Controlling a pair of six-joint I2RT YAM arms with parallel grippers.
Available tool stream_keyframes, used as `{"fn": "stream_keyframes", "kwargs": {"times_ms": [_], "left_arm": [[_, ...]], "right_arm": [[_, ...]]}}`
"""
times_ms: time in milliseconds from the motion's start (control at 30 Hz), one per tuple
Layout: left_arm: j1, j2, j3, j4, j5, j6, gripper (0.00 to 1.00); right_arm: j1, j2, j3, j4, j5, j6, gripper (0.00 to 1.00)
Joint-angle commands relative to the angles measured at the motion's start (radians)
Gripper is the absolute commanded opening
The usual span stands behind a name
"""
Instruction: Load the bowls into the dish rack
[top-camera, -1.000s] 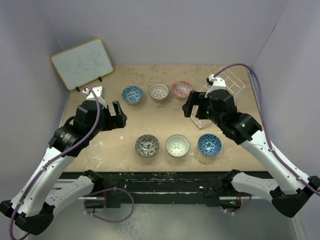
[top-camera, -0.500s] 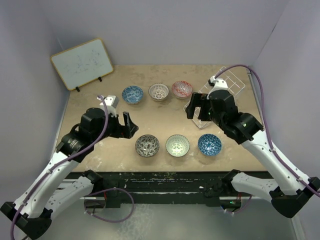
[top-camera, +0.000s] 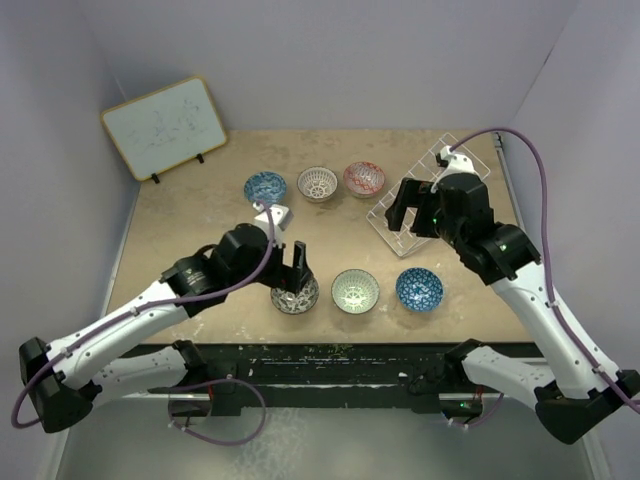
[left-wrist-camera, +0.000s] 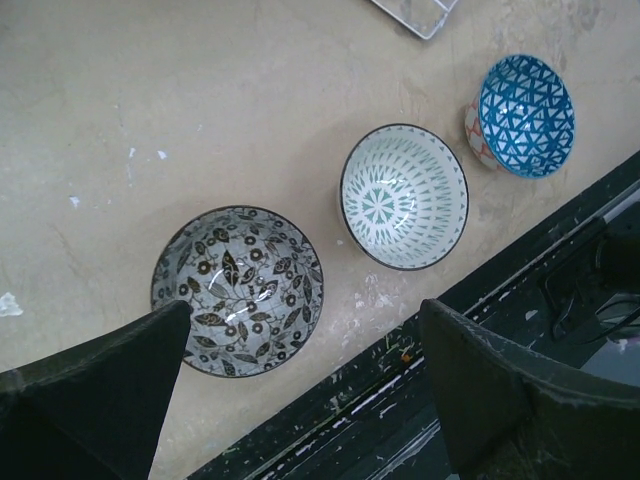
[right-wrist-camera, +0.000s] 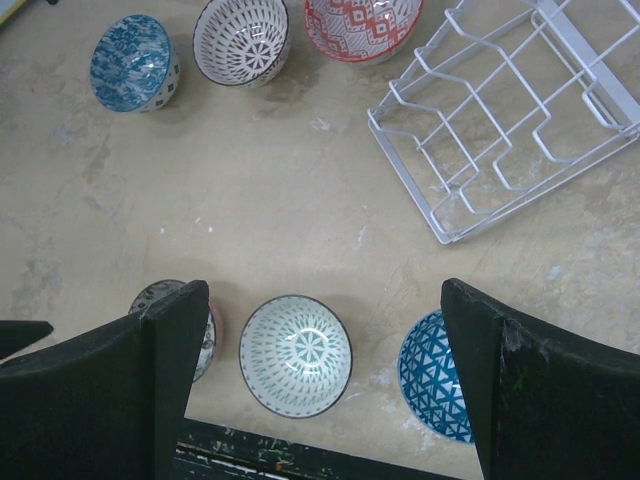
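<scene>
Swinging in from the left, the left end effector (left-wrist-camera: 305, 305) got over the grey bowl (left-wrist-camera: 238, 290), jaws wide, nothing held. Looked like the first pickup; the dish rack (right-wrist-camera: 500, 120) had no bowls yet.

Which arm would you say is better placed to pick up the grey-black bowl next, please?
Left. The left gripper hangs open right over the grey-black bowl, its fingers straddling it in the wrist view. The right gripper, also open, sits farther back beside the dish rack.
</scene>
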Motion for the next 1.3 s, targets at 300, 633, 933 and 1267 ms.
{"fn": "stream_keyframes", "kwargs": {"times_ms": [300,633,933,1267], "left_arm": [[-0.309,0.113,-0.035,0.05,-0.354,-0.159,0.98],[-0.397,0.138,-0.198,0.24,-0.492,-0.146,0.8],[-0.399,0.214,-0.275,0.449,-0.364,-0.007,0.73],[-0.398,0.271,-0.286,0.445,-0.375,0.003,0.6]], "right_arm": [[-0.011,0.009,0.093,-0.01,-0.014,-0.05,1.0],[-0.014,0.03,0.275,-0.105,-0.024,-0.08,1.0],[-0.014,0.02,0.248,-0.101,-0.016,-0.081,1.0],[-0.014,0.009,0.226,-0.087,-0.008,-0.088,1.0]]}}
